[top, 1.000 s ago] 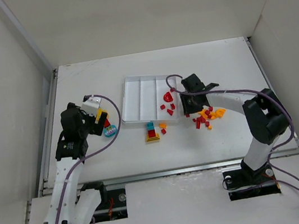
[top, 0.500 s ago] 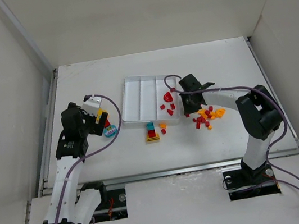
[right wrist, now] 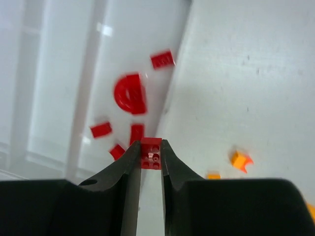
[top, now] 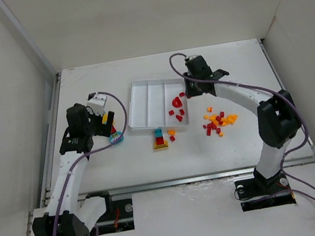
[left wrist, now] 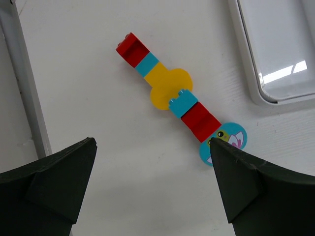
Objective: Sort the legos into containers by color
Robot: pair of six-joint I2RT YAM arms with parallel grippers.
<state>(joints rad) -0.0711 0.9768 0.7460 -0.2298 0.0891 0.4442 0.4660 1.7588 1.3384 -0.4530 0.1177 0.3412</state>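
Beside the right rim of the white tray (top: 138, 109), the right gripper (top: 192, 86) is closed narrow on one small red brick (right wrist: 151, 156). A face with four dots is turned toward the wrist camera, and both fingers (right wrist: 132, 162) press against the brick's sides. From that camera the brick sits over the line where the tray's right wall meets the table (top: 81, 88); how high it is held cannot be told. Other red pieces lie in the tray's right compartment: a half-round piece (right wrist: 130, 93) and several small red bricks (right wrist: 101, 130) around it. On the table to the right of the tray lies a loose pile (top: 218, 121) of red and orange bricks, apart from the tray. Just in front of the tray's near edge stands a small stack (top: 160, 140) of teal, red and yellow, with an orange piece (top: 172, 132) just beside it. Over on the left, the left gripper (left wrist: 152, 143) is spread wide and holds nothing, hanging above a long stack (left wrist: 167, 88) that lies flat on the table near the tray's near left corner. That stack runs red, teal, yellow, teal, red and ends in a teal disc (left wrist: 225, 142) with a printed picture, the disc lying close to one finger (left wrist: 251, 187) in the wrist view.
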